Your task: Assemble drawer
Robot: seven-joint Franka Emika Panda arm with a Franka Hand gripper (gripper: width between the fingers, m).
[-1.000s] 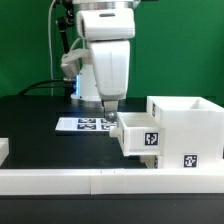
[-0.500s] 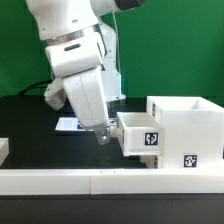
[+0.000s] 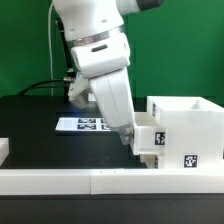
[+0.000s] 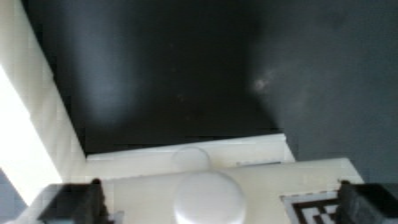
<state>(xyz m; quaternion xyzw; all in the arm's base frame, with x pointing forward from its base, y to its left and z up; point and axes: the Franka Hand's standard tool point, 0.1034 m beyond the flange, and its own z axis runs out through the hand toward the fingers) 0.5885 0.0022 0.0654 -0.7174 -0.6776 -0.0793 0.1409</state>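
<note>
The drawer's tall white housing (image 3: 186, 128) stands at the exterior view's right, with a tag low on its front. One white tray (image 3: 151, 141) sits partly inside it, its tagged front sticking out. My gripper (image 3: 129, 141) is tilted and pressed close to that tray's front. In the wrist view the tray front (image 4: 151, 168), its rounded knob (image 4: 205, 196) and a tag (image 4: 331, 210) lie between my fingertips (image 4: 71, 202). My gripper (image 4: 217, 204) is open, with the jaws wide apart on either side of the knob. Whether the pads touch the tray is unclear.
The marker board (image 3: 84, 124) lies flat on the black table behind my arm. The long low white border rail (image 3: 80, 181) runs along the front and shows in the wrist view (image 4: 25, 100). Another white part (image 3: 3, 150) peeks in at the exterior view's left edge.
My arm has swung from the exterior view's left toward the right and tilted. The tray's front now sticks out less from the housing than before.
</note>
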